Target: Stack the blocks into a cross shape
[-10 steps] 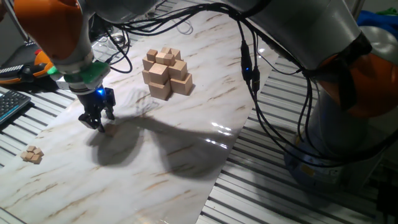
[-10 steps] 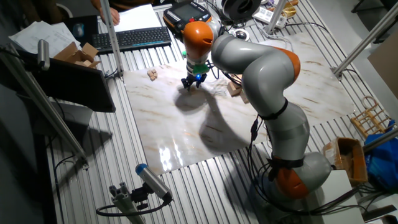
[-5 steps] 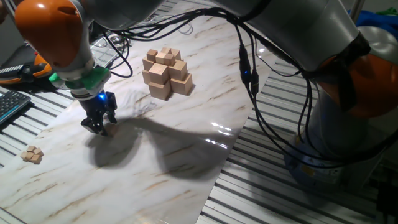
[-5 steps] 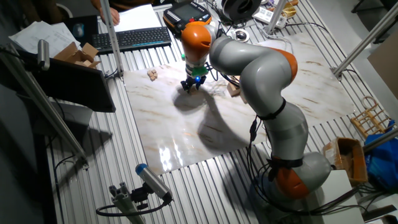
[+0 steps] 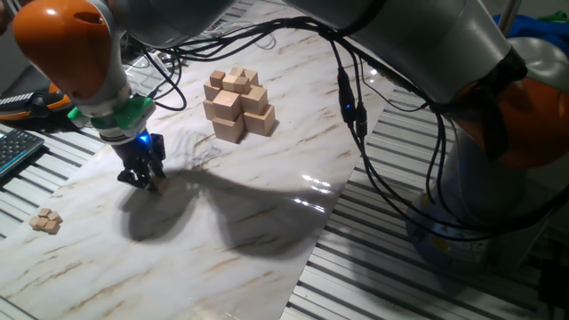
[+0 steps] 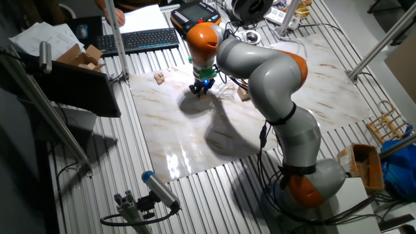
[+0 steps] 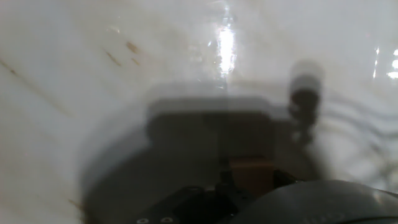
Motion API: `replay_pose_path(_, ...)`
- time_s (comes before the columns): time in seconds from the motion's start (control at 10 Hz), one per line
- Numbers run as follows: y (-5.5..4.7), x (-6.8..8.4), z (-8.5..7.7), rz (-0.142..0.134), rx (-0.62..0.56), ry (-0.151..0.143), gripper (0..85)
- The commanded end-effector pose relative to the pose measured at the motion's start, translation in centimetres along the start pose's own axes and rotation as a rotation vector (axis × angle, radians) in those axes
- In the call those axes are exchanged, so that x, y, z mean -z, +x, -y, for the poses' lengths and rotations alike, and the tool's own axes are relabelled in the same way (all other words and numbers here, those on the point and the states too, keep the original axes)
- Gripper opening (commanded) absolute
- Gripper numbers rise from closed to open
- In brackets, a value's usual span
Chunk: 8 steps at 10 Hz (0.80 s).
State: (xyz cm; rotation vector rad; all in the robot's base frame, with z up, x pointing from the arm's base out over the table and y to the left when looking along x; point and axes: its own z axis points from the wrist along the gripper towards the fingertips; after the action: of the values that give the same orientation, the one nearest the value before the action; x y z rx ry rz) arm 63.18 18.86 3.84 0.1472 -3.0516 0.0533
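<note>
The cross shape [image 5: 238, 106] is a cluster of large tan wooden cubes at the back of the marble board [image 5: 267, 204]; in the other fixed view only its edge [image 6: 245, 93] shows behind the arm. My gripper [image 5: 148, 180] [image 6: 200, 91] hangs low over the board, left of the stack and well apart from it. Its fingers are drawn in on a small tan block [image 5: 160, 186], which in the hand view [image 7: 251, 172] sits between the dark fingers just above the board. A few more small blocks [image 5: 44, 220] [image 6: 158, 78] lie together at the board's left end.
A keyboard [image 6: 138, 40] and papers lie beyond the board's far edge. Black cables [image 5: 356, 133] hang from the arm over the board's right side. Slatted metal table [image 5: 373, 267] surrounds the board. The arm's base [image 6: 305, 182] stands at the near right.
The arm's orange joint has swung a little to the left and the wrist has tilted. The gripper has stayed almost in place, low over the board, with its fingers drawn closer together.
</note>
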Motion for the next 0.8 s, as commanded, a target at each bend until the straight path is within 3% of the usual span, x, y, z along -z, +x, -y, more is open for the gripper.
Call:
replay_pose_path(0.0,0.0,0.0,0.0,-0.001,-0.004,-0.001,0.0)
replay_pose_path(0.2,0.2,0.8,-0.2,-0.005,-0.054,-0.019,0.0)
replay_pose_path(0.4,0.8,2.4,-0.2,-0.032,-0.193,-0.055,0.0)
replay_pose_path(0.5,0.9,3.3,0.1,-0.05,-0.255,-0.083,0.0)
replay_pose_path(0.7,1.2,4.5,1.7,-0.07,-0.36,-0.096,0.0)
